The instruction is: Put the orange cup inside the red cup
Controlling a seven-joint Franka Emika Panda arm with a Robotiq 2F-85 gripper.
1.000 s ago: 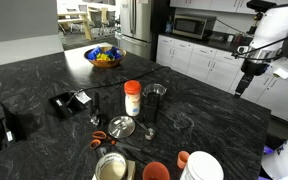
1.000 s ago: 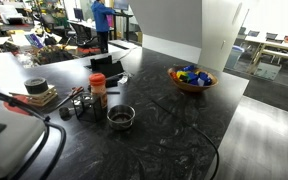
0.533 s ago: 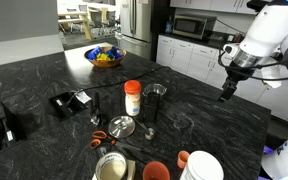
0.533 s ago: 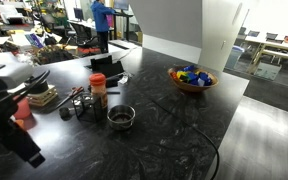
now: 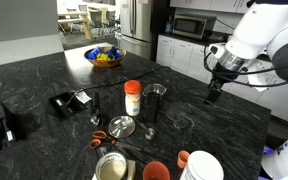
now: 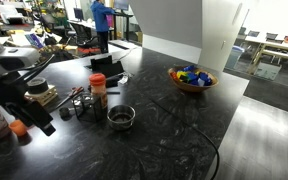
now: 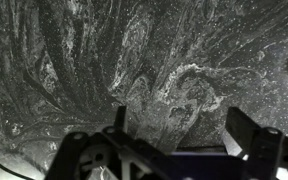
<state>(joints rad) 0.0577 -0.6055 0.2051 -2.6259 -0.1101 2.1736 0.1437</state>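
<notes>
Moved inward since before, the gripper (image 5: pixel 213 93) hangs open and empty, while the red cup (image 5: pixel 156 171) is cropped.

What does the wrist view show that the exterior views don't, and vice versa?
Wrist only: a close look at the fingers, spread apart with nothing between them, over bare countertop.

Exterior only: the orange cup, red cup and white tub grouped at the near edge, an orange-capped bottle, a bowl, and the arm, well away from the cups.

Both: the gripper and the dark marbled countertop.
</notes>
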